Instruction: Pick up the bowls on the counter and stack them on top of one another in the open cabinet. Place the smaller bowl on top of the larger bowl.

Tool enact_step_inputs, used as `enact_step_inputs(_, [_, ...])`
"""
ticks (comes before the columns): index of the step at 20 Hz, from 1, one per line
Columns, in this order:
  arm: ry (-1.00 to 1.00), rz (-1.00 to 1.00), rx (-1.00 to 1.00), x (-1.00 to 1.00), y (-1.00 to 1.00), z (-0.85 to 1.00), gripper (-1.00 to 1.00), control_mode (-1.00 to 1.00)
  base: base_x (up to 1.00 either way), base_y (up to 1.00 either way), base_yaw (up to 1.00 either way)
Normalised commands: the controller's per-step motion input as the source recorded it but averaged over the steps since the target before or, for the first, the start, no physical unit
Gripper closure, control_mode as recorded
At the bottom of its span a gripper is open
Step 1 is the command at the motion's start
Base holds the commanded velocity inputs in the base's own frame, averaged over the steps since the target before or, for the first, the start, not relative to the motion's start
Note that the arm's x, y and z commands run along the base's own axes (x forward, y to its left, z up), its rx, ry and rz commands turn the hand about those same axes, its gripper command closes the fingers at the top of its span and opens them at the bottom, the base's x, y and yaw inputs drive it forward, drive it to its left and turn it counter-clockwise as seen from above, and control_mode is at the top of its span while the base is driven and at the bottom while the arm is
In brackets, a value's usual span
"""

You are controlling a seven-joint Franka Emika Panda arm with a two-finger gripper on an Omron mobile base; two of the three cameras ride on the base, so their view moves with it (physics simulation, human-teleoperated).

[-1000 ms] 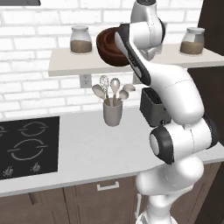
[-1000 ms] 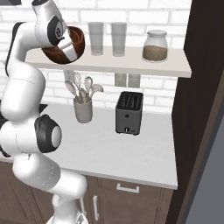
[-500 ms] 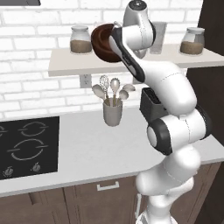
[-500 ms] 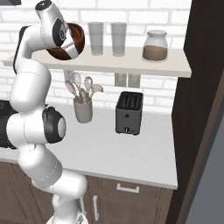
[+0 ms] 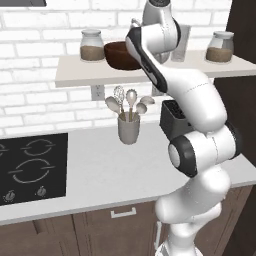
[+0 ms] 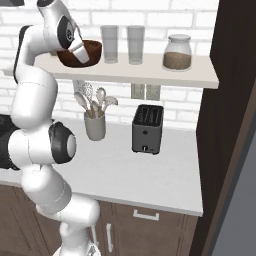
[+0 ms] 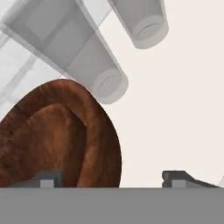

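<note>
Jaws wide, seemingly astride bowl (image 7: 61, 140) rim

A dark reddish-brown, wood-grained bowl (image 6: 80, 53) stands on the off-white shelf (image 6: 150, 76) against white brick (image 5: 35, 45) — two clear grey glasses (image 6: 109, 44) beside it. The counter (image 5: 110, 170) is pale grey, its cooktop (image 5: 31, 167) black; the toaster (image 6: 147, 129) is dark grey — the arm (image 5: 200, 115) white.

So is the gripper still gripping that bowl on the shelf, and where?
No. The gripper is open, fingertips astride the bowl's rim, one inside, one outside. The bowl sits on the shelf.
</note>
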Motion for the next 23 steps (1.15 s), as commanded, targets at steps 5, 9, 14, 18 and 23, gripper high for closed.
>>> enact_step_inputs(5, [-0.4, 0.06, 0.09, -0.99, -0.78, -0.01, -1.0, -1.0, 0.0, 0.0, 0.0])
enact_step_inputs(9, [-0.37, 0.02, 0.14, -1.0, -1.0, -0.64, -1.0, -1.0, 0.0, 0.0, 0.0])
enact_step_inputs(14, [-0.18, 0.0, 0.05, -1.0, -1.0, -1.0, -1.0, -1.0, 0.0, 0.0, 0.0])
enact_step_inputs(18, [-0.01, 0.01, -0.01, -1.0, -1.0, -1.0, -1.0, -1.0, 0.0, 0.0, 0.0])
enact_step_inputs(23, [-0.04, 0.05, 0.01, -0.93, -0.89, -0.82, -1.0, -1.0, 0.0, 0.0, 0.0])
